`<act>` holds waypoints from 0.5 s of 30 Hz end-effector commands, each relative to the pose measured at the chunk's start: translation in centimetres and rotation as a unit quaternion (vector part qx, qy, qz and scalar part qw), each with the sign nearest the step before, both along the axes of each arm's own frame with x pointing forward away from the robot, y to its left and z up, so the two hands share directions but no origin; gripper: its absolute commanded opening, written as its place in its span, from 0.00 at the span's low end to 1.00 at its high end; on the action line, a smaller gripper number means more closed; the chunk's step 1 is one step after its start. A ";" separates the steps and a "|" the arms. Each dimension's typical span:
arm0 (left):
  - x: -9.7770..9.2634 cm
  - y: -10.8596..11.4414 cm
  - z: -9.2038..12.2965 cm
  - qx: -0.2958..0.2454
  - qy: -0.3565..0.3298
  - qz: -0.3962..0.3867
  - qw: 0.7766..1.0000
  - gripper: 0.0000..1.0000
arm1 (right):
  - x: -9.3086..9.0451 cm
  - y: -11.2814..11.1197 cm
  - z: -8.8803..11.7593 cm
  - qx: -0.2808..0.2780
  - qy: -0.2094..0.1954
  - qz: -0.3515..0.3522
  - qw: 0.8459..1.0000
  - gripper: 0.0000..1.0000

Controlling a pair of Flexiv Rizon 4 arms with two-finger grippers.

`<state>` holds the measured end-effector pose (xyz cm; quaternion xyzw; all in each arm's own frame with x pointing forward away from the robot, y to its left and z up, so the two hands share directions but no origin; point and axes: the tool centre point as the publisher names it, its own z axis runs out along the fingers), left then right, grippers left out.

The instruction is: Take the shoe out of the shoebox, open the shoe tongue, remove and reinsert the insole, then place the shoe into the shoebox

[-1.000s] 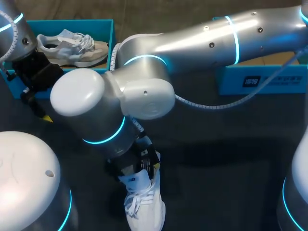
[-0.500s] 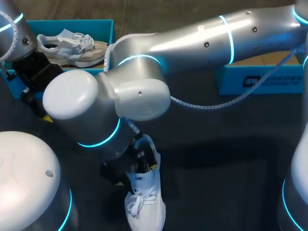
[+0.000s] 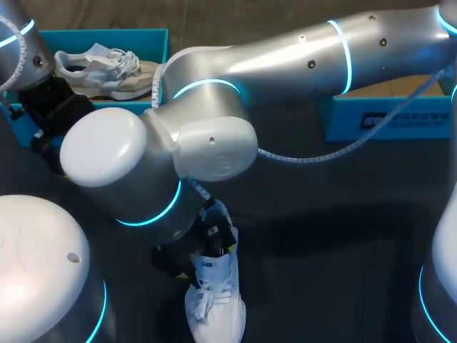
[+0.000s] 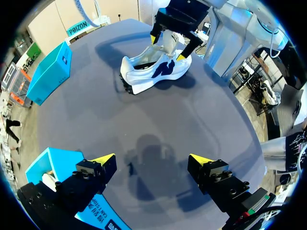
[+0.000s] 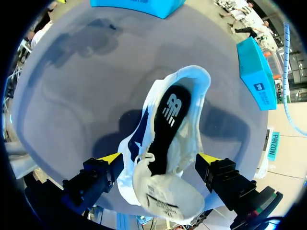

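Presently: right gripper (image 5: 159,158), fingers spread wide, one at each side of the white sneaker (image 5: 195,112), not clamped on it. The sneaker stands on its sole on the dark table (image 5: 72,86), tongue (image 5: 163,201) folded out, black insole (image 5: 165,120) seated inside. Left gripper (image 4: 152,160), fingers wide apart, empty, well apart from it, beside the teal shoebox (image 3: 163,43) holding a second sneaker (image 3: 107,68).

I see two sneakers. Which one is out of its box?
The white sneaker on the table, directly under the right gripper; the other sneaker lies inside the blue shoebox.
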<state>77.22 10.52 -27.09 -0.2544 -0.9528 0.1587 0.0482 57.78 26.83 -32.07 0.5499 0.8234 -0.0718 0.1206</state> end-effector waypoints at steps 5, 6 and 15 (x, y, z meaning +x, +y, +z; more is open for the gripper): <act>-0.1 0.0 0.0 0.001 -0.001 0.000 1.000 1.00 | -1.9 -0.2 1.3 0.056 -0.119 -0.421 0.897 1.00; -0.1 0.0 0.0 0.001 -0.001 0.000 1.000 1.00 | -2.1 -0.3 1.5 0.057 -0.120 -0.421 0.897 1.00; -0.1 0.0 0.0 0.001 -0.001 0.000 1.000 1.00 | -3.5 -2.3 3.0 0.071 -0.127 -0.411 0.900 1.00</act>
